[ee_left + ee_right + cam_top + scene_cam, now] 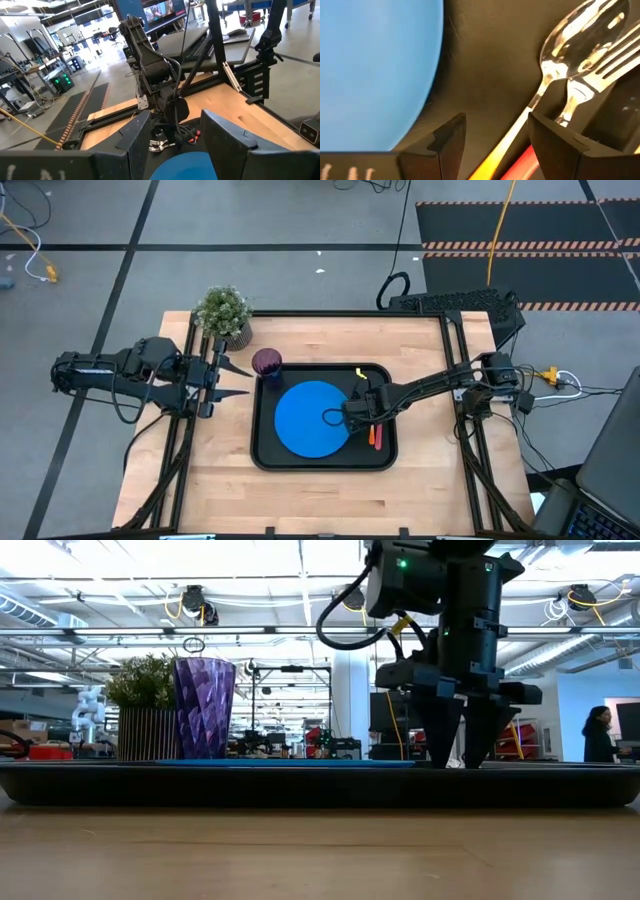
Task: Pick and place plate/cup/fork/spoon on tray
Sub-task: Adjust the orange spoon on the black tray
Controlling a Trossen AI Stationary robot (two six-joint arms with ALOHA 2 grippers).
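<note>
High view first: we see a wooden table [320, 485] on grey floor, one black tray [268, 450] carrying one blue plate [305, 418], one purple cup [267, 361] at its corner, with a potted plant [224, 313] just beside the tray. The right gripper [362, 408] hovers over the tray by the plate, fingers spread, holding nothing. The left gripper [235, 378] waits beside the tray, parted and empty. Right wrist view: one spoon [570, 40] and one fork [605, 62] lie side by side on the tray beside the plate.

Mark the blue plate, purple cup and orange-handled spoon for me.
Flat round blue plate [308, 418]: high view, its centre.
Dark purple plastic cup [203, 707]: low view, mid-wall.
Orange-handled metal spoon [577, 32]: right wrist view, its silver bowl.
</note>
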